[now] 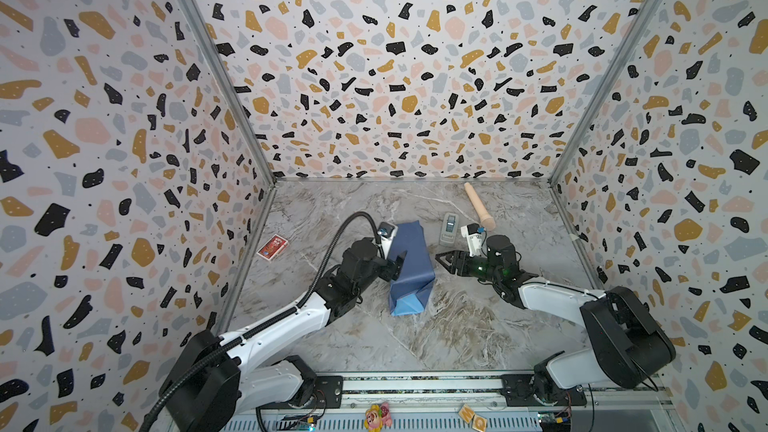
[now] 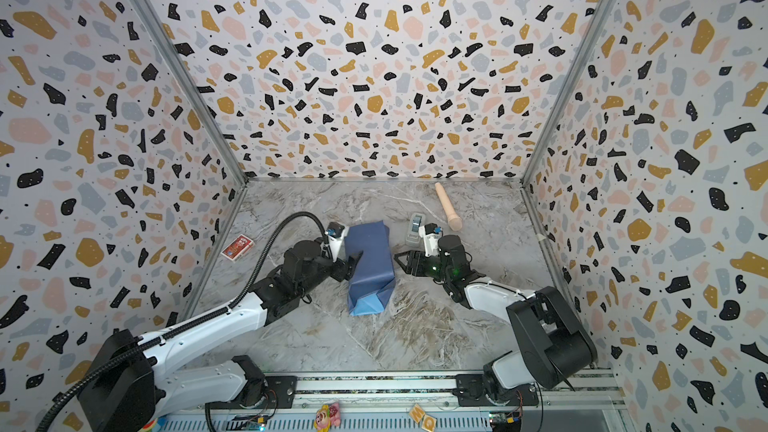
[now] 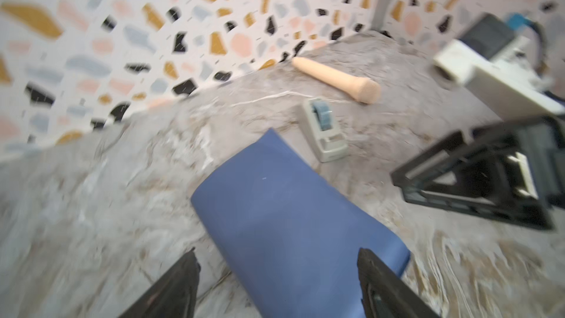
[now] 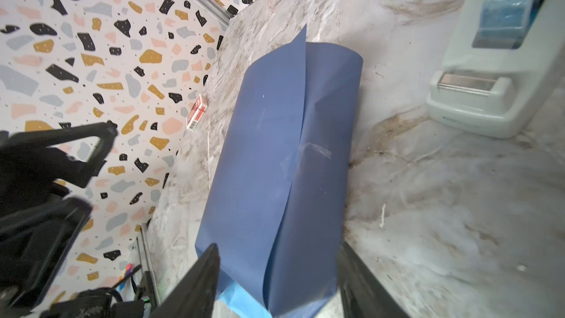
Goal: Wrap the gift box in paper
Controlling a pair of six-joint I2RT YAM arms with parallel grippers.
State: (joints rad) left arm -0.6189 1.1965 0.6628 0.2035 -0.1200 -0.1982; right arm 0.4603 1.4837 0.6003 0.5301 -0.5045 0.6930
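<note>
**Jaws apart, bundle lying free**

Jaws of both grippers stand apart and hold nothing. The left gripper (image 1: 397,267) hangs over the left edge of the paper (image 1: 409,259), its fingers (image 3: 371,270) spread over the bundle in its wrist view. Whether a fingertip touches the sheet I cannot tell. The right gripper (image 1: 441,263) sits just right of the paper with bare table (image 1: 415,338) between them.

The paper lies at the centre of both top views, rolled dark side out into a long tube. A seam runs along its top, and the right wrist view shows a strip of clear tape (image 4: 308,151) across it. The end toward the bottom of the frame is folded in, with its lighter face showing. The upper end is an open sleeve. The box is entirely hidden inside, and the squarer lower half suggests it sits there.

The bundle is probably light and likely to slide on the smooth table if pushed from one side. The sheet is thin, so it will crease or tear if tugged, and the single strip of tape could lift. The part over the box should be firm enough to press on. The open sleeve is hollow and would collapse, so it is best pinched at its edge while the other gripper steadies the firm part.
</note>
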